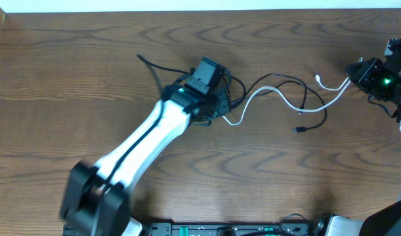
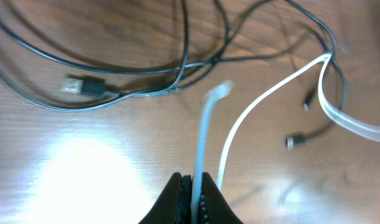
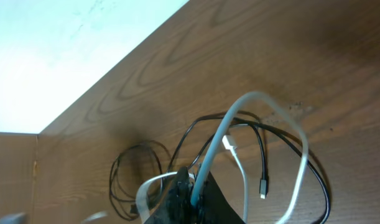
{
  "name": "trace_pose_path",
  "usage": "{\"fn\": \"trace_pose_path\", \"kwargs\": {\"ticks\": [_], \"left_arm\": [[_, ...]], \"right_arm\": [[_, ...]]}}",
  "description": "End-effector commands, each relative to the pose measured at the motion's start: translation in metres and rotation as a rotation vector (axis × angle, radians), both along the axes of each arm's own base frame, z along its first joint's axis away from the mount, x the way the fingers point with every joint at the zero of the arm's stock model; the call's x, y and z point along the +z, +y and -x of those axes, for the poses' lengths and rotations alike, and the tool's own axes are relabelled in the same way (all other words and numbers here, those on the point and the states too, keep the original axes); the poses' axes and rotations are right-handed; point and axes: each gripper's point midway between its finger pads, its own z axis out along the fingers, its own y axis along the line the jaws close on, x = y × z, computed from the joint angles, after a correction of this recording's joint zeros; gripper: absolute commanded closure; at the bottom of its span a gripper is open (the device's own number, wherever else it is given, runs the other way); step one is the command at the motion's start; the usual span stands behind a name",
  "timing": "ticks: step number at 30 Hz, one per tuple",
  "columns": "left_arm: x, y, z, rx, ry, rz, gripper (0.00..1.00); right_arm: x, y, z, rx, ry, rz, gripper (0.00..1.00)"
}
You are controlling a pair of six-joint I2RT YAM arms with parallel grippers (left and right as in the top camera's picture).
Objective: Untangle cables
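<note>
White cable (image 2: pixel 270 93): one; black cables (image 2: pixel 84 87): two

In your overhead view, the thin black cables (image 1: pixel 274 90) lie on the brown wooden table (image 1: pixel 69 78) and the white one is held up between your grippers, just right of centre. Your left gripper (image 1: pixel 213 101) sits at their left end, and your right gripper (image 1: pixel 358 71) at their right end, upper right.

— Where do your views look from?
— Your overhead looks straight down on the whole table (image 1: pixel 69 85). Your left wrist view sits close above the middle, facing the wood. Your right wrist view looks left from the far right corner. All three share the white cable (image 1: pixel 262 91).
</note>
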Motion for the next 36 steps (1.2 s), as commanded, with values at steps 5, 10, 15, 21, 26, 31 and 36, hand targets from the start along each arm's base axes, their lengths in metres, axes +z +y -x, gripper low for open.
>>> {"fn": "trace_pose_path", "kwargs": {"ticks": [5, 10, 15, 21, 26, 31, 36], "left_arm": [[0.011, 0.014, 0.011, -0.322, -0.141, -0.166, 0.92], [0.027, -0.001, -0.009, -0.371, -0.276, -0.132, 0.93], [0.059, -0.038, -0.020, -0.340, -0.342, 0.108, 0.93], [0.078, -0.037, -0.037, -0.133, -0.258, 0.305, 0.93], [0.107, -0.040, -0.043, -0.123, -0.211, 0.519, 0.93], [0.123, -0.030, -0.051, -0.038, -0.119, 0.661, 0.93], [0.126, -0.020, -0.056, 0.075, -0.016, 0.732, 0.92]], "right_arm": [[0.007, 0.019, -0.006, 0.055, -0.027, 0.024, 0.99], [0.008, 0.048, -0.006, 0.172, -0.057, 0.051, 0.99], [0.017, 0.107, 0.003, 0.474, -0.183, 0.108, 0.99], [0.026, 0.167, 0.021, 0.729, -0.296, 0.104, 0.99], [0.019, 0.212, 0.035, 0.890, -0.332, 0.111, 0.99], [0.021, 0.251, 0.045, 1.015, -0.389, 0.037, 0.98], [0.039, 0.275, 0.057, 1.123, -0.497, -0.049, 0.90]]}}
